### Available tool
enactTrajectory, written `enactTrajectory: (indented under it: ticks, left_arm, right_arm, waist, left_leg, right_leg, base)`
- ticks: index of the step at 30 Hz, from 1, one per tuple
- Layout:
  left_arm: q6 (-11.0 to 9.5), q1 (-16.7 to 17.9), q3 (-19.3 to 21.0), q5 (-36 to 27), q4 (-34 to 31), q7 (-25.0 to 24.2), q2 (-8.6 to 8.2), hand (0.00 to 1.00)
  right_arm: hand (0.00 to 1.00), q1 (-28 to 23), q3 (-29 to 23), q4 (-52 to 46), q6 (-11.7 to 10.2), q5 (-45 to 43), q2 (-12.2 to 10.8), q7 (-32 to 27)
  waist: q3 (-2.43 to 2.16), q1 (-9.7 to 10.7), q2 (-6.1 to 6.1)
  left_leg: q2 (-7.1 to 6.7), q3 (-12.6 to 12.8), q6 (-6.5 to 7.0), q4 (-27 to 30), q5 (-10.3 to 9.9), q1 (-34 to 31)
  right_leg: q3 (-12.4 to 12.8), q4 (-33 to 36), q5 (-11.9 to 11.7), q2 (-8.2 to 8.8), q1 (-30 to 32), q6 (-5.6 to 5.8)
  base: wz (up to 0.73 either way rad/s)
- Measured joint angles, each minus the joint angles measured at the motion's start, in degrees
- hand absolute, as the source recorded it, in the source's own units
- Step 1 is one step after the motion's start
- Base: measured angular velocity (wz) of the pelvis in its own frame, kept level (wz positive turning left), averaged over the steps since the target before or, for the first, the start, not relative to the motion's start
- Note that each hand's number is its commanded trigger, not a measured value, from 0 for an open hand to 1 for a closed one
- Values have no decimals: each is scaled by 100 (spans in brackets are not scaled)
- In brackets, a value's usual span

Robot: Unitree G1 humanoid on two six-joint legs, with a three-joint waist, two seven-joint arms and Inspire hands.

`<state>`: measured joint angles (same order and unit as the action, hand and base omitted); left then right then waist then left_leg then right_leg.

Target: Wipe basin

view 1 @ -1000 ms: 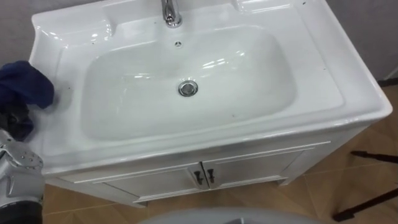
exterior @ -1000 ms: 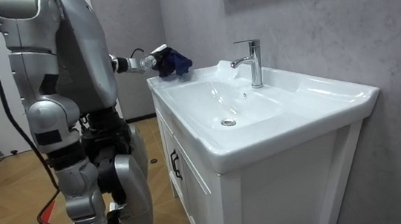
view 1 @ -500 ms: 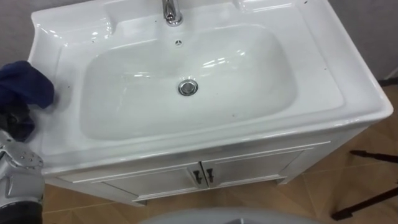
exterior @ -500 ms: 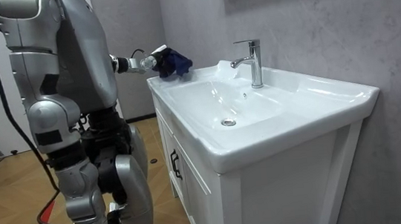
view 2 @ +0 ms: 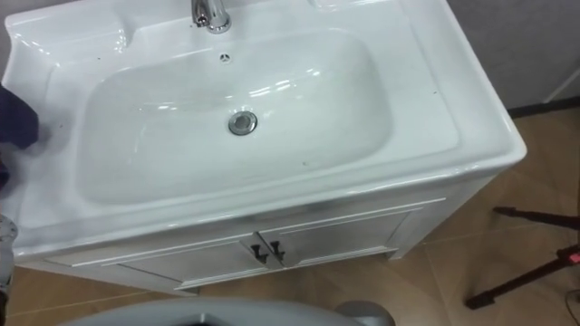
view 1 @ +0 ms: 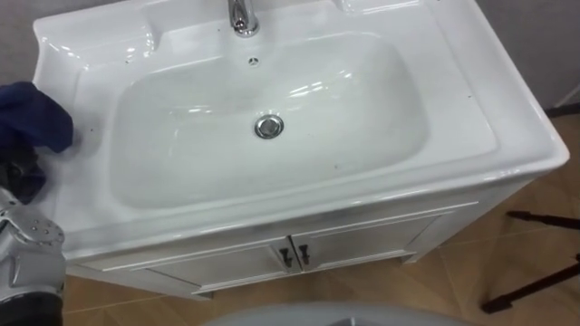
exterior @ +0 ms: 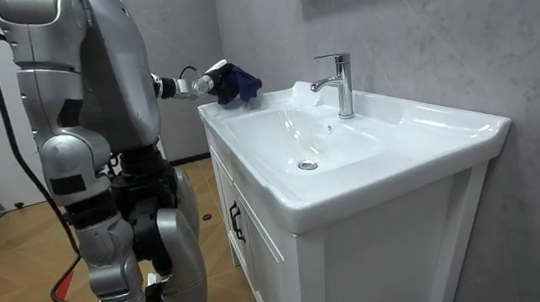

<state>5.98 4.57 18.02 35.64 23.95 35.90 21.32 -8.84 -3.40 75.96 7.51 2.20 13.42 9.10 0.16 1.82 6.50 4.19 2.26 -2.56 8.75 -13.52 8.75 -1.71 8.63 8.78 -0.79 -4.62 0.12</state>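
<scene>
Your left hand (view 1: 18, 179), closed around a bunched dark blue cloth (view 1: 32, 113), is at the white basin's (view 1: 471, 118) left rim, outside the bowl (view 1: 199, 158); a loose grip could drop the cloth, or a shallow sweep could skip the bowl.

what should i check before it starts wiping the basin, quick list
1. Grip: left hand fingers curled round the dark blue cloth: ok.
2. Cloth over the bowl of the white ceramic basin: not ok, it is at the left rim.
3. Cloth touching the rim: cannot tell.
4. The chrome tap out of the sweep: ok, it stands at the back rim.
5. The round metal drain uncovered: ok.
</scene>
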Motion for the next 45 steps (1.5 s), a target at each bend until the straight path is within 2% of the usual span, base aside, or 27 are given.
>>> enactTrajectory:
  ticks: [7, 17, 19, 20, 45]
  left_arm:
    - [-7, 0, -251, 1, -4, -1, -25, 100]
    - [-6, 0, -256, 0, -31, -41, -27, 100]
    - [-6, -1, -256, 0, -31, -45, -27, 69]
    - [-6, 0, -256, 0, -30, -46, -27, 0]
    - [-6, 0, -256, 37, -28, 9, -29, 0]
  right_arm:
    - [0, 88, -4, 9, 8, -24, 4, 43]
    - [0, 95, -24, -1, 11, -6, 3, 27]
    - [0, 94, -24, -1, 12, -6, 3, 25]
    - [0, 86, -25, 0, 12, -5, 3, 25]
    - [0, 94, -21, 84, 8, -14, -3, -85]
  waist:
    - [-4, 116, -11]
    - [-7, 226, -58]
    - [-10, 226, -66]
    - [-9, 226, -68]
    - [-9, 104, -19]
  left_leg:
    - [0, 4, 0, 0, 0, 3]
    - [0, 17, 0, 0, 0, 16]
    - [0, 18, 0, -1, 0, 26]
    - [0, 19, 0, -3, 0, 40]
    - [-2, 10, 0, -5, 0, 40]
  right_leg:
    - [1, 0, 0, 1, 4, 0]
    - [7, 2, 0, 1, -3, 0]
    - [8, 3, 0, 1, -9, 0]
    - [10, 2, 0, 1, -22, 0]
    - [5, 2, 0, 2, -21, 0]
  base:
    - [0]
    - [0]
    - [0]
    - [0]
    - [0]
